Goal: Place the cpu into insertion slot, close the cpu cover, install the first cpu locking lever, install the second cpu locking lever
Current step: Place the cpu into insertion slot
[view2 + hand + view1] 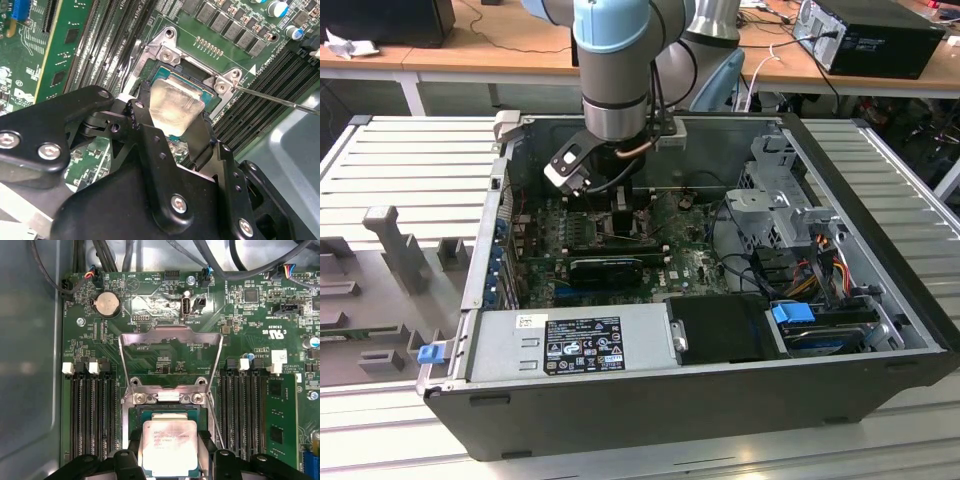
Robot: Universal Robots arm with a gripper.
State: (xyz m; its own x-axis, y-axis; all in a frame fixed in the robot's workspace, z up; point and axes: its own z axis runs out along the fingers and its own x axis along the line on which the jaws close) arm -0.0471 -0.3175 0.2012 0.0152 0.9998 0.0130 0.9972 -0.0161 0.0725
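- Over the insertion slot (192, 415), the cpu (169, 447) lies flat: a small square chip with a pale, brushed silver-grey top. Whether it is fully seated cannot be told.
- The hand (172, 117) is clamped on the cpu, with matt black fingers (205, 132) bearing on two opposite edges. Its bolted black body covers the chip's near edge in the second wrist view.
- The slot is a square dark recess with a metal rim, set in the green motherboard (240, 310).
- The cpu cover (170, 336), a thin dull-silver frame with a large square window, stands raised on its hinge, apart from the chip.
- A thin wire lever (280, 100) runs out from a corner of the slot, above the board.
- Long black memory slots (92, 410) flank the slot on both sides. A round coin cell (107, 304) sits beyond the cover.
- The dark-grey computer case (880, 300) lies open on a ribbed pale metal counter (410, 150), and the arm (615, 60) reaches down into it.
- Within the case are a boxy grey power supply (570, 340), a perforated drive cage (780, 200) and coloured cables (820, 265).
- A wood-topped counter (470, 58) stands behind.
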